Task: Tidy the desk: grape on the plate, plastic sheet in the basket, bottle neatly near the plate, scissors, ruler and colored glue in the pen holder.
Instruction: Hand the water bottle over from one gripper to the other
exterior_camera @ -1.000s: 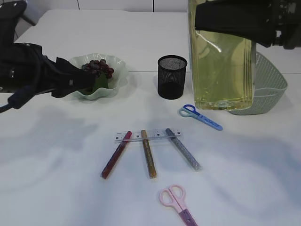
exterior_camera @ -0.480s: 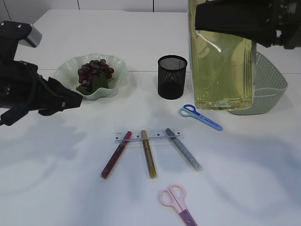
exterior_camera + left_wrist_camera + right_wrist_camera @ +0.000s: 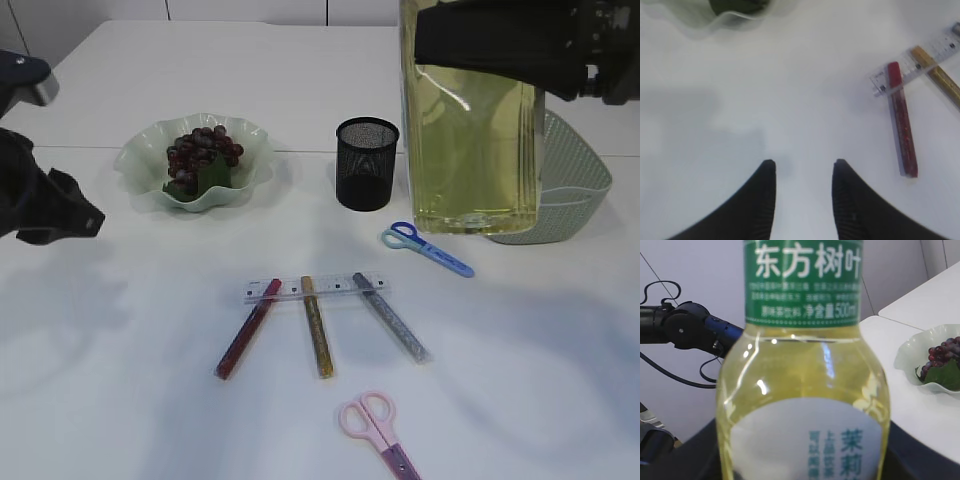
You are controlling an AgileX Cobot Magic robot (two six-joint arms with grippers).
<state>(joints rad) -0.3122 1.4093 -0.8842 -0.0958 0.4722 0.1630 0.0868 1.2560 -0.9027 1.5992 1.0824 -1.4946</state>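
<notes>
Since the earlier frame, left gripper (image 3: 85,218) has withdrawn left from plate (image 3: 140,158), jaws part open, empty. Grape (image 3: 203,150) lies on plate: done. Right gripper (image 3: 480,40) holds bottle (image 3: 470,140) aloft. Scissors (image 3: 425,247), ruler (image 3: 316,288) remain near-centre.

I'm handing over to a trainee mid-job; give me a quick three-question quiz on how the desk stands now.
1. True or false: the grapes already lie on the plate.
2. What does the right gripper hold? A bottle, B ruler, C blue scissors.
3. How many glue sticks lie across the ruler?

Key: 1 true. 2 A. 3 three: red, gold, grey.
</notes>
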